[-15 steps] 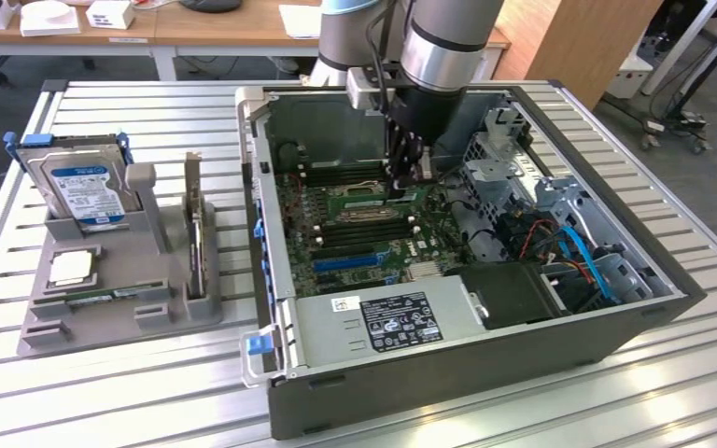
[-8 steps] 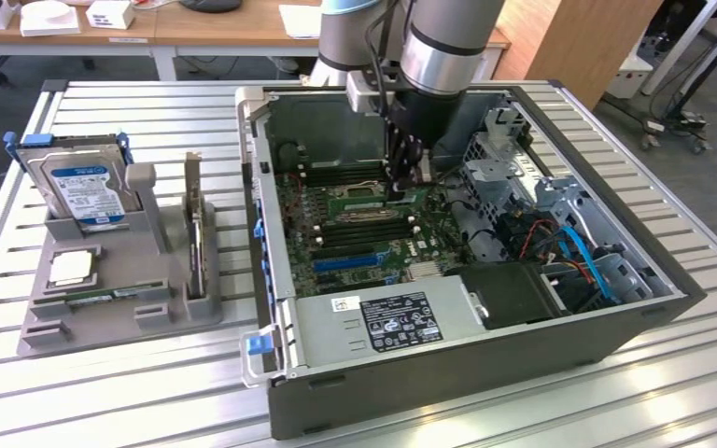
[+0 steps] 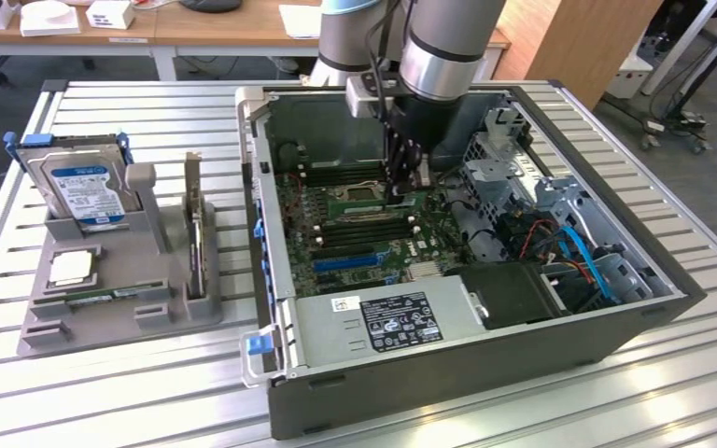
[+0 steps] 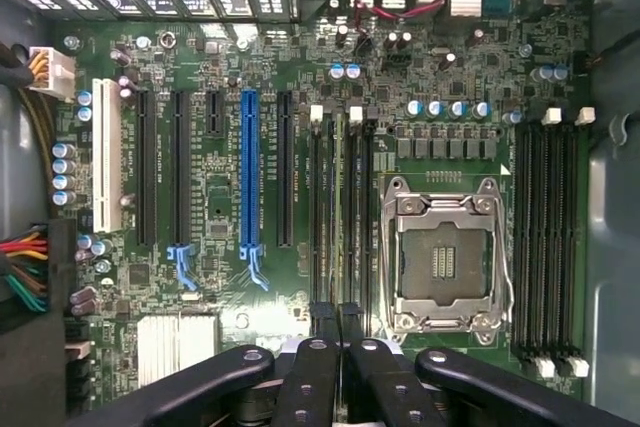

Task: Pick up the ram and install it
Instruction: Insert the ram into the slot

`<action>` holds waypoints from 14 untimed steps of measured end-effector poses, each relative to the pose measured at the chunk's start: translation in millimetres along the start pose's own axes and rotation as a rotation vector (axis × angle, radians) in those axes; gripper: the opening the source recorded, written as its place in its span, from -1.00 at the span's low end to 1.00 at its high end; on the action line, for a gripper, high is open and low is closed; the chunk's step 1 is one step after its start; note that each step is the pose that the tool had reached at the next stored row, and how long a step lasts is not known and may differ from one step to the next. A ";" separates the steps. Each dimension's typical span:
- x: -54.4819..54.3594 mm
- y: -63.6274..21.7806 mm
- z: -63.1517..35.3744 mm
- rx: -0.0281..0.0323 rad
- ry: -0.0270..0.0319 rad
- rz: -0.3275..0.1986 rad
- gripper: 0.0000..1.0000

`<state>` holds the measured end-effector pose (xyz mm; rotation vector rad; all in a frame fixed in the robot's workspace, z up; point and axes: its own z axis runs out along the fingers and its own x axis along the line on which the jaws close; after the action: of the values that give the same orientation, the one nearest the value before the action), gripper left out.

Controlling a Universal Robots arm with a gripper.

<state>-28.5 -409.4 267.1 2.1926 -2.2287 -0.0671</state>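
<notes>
The ram (image 4: 340, 217) appears edge-on as a thin green strip held above a memory slot just beside the CPU socket (image 4: 440, 247). My gripper (image 4: 340, 325) is shut on the ram's near end, with its black fingers (image 4: 322, 347) pressed close on either side. In the exterior view the gripper (image 3: 400, 193) reaches straight down into the open computer case (image 3: 458, 373) and holds the ram above the motherboard (image 3: 333, 233) next to the socket. How high the ram is above the slot I cannot tell. White slot latches (image 4: 317, 113) stand at the slot's far end.
A grey holder (image 3: 109, 308) on the exterior view's left carries a blue-labelled hard drive (image 3: 85, 191) and an upright expansion card (image 3: 194, 224). Inside the case are a power supply (image 3: 390, 322), drive cages (image 3: 508, 177) and blue and red cables (image 3: 577, 252). Desks stand behind.
</notes>
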 end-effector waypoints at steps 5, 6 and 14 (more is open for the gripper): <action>0.1 -0.2 4.7 0.0000 0.0001 0.000 -0.77; 0.1 -0.2 4.7 0.0000 0.0002 0.000 -0.77; 2.4 -0.3 7.4 0.0000 0.0001 0.000 -0.77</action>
<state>-28.5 -411.7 259.6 2.1925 -2.2288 -0.0670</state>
